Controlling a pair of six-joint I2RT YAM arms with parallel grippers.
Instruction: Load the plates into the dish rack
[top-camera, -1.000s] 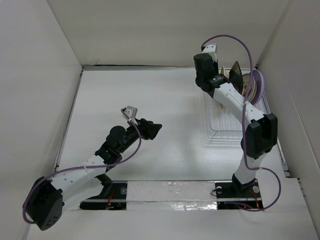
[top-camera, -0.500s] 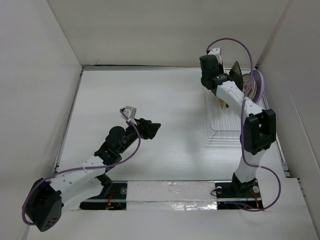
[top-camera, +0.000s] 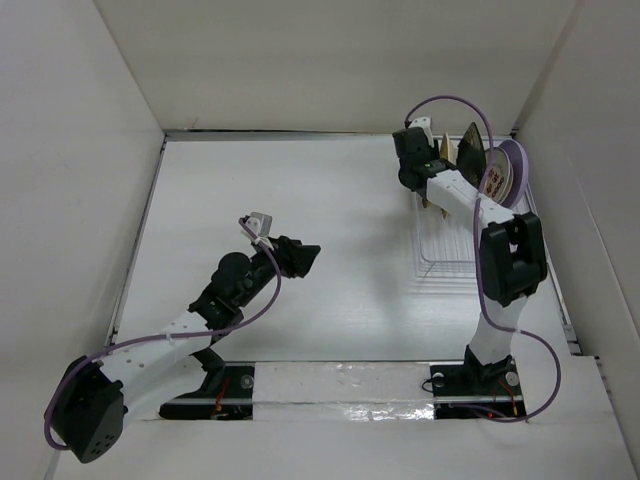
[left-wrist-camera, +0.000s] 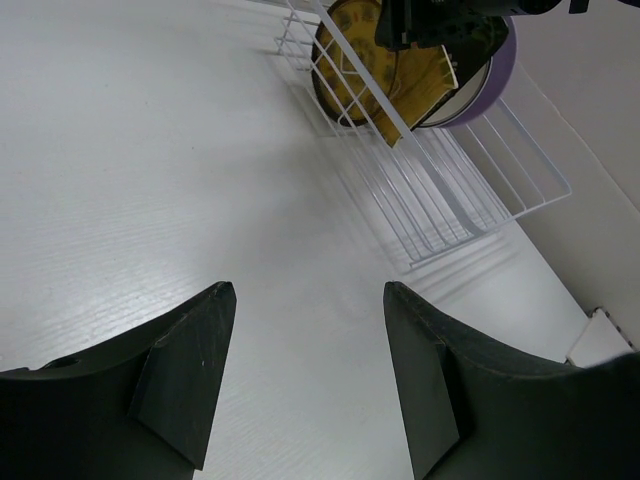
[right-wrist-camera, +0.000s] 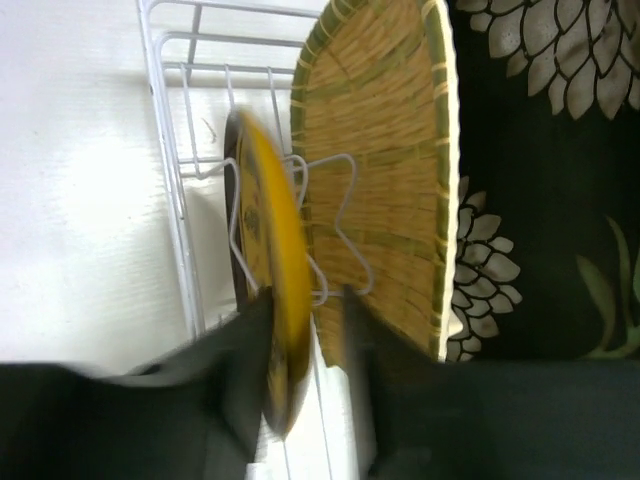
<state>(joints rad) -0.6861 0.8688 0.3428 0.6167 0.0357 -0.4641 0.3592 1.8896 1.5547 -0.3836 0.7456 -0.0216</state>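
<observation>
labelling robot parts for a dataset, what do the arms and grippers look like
The left arm and right arm both have white links with bulky black joint housings. A thin purple cable loops along each. The left gripper has two flat, matte black, wedge-shaped fingers. The right gripper looks dark too, though blurred. A small pale box sits at the left wrist.

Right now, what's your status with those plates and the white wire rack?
Left gripper open, empty. Right gripper open, straddling brown-gold round plate standing in white wire dish rack beside yellow woven plate. Nothing blocking.
</observation>
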